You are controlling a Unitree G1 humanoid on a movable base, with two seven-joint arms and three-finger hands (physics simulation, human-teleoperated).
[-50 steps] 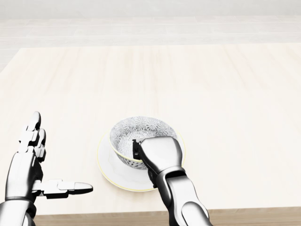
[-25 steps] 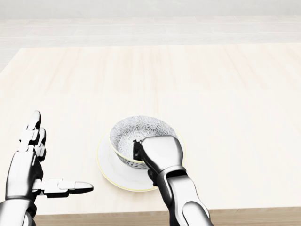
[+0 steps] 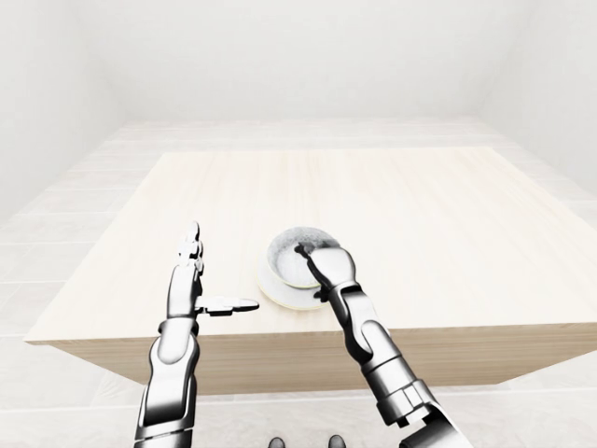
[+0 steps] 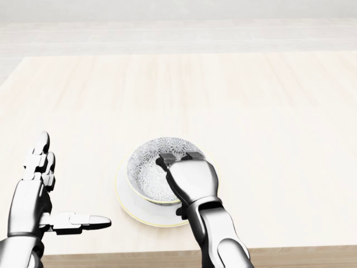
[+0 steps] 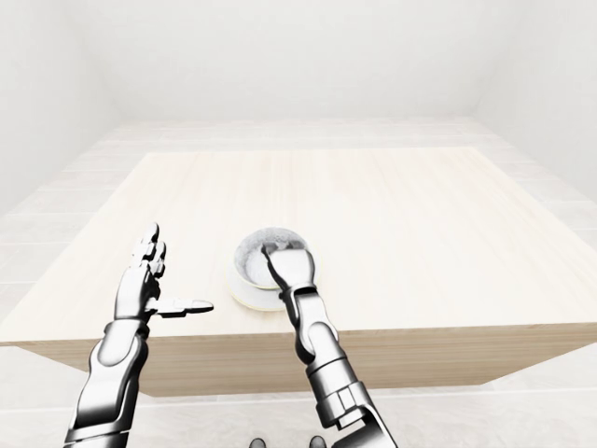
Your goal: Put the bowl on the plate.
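The bowl (image 4: 146,174), white with a grey flower pattern inside, stands on the white plate (image 4: 124,200), near the table's bottom edge in the head view. My right hand (image 4: 177,159) lies over the bowl's right rim, its fingers (image 4: 193,157) stretched out above the inside and not closed round the rim. My left hand (image 4: 62,188) hovers open to the left of the plate, fingers up and thumb pointing right, touching nothing.
The pale wooden table (image 3: 420,205) stretches wide above and to both sides of the plate. Its near edge (image 4: 290,251) runs just below the plate in the head view. White floor and walls surround it.
My right hand's fingers have lifted and stretched out over the bowl, where before they pinched its rim. The bowl has shifted slightly left on the plate. The left hand has not moved.
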